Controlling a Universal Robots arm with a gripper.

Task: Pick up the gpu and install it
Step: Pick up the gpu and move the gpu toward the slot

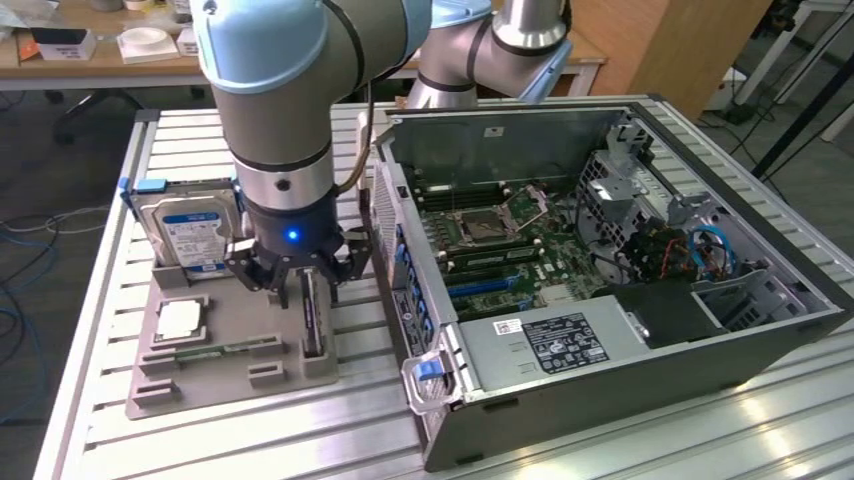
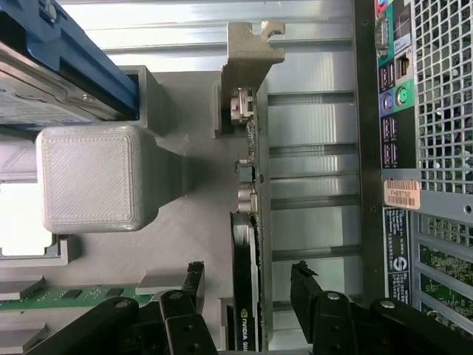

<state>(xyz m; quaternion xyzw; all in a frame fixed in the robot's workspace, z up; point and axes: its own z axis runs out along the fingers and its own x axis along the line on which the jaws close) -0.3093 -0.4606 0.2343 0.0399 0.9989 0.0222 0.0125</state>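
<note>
Ribbed aluminium desk [image 1: 267, 440], open black steel PC tower [image 1: 667, 370], and a matte grey 3D-printed parts tray [image 1: 200, 370] beside it. Looks like the pick-up step. The thin green-and-black gpu [image 2: 250, 222] stands on edge in its tray slot, with the jaws spread wide either side, clear of both faces. Gripping it calls for a square squeeze on those flat sides.
</note>
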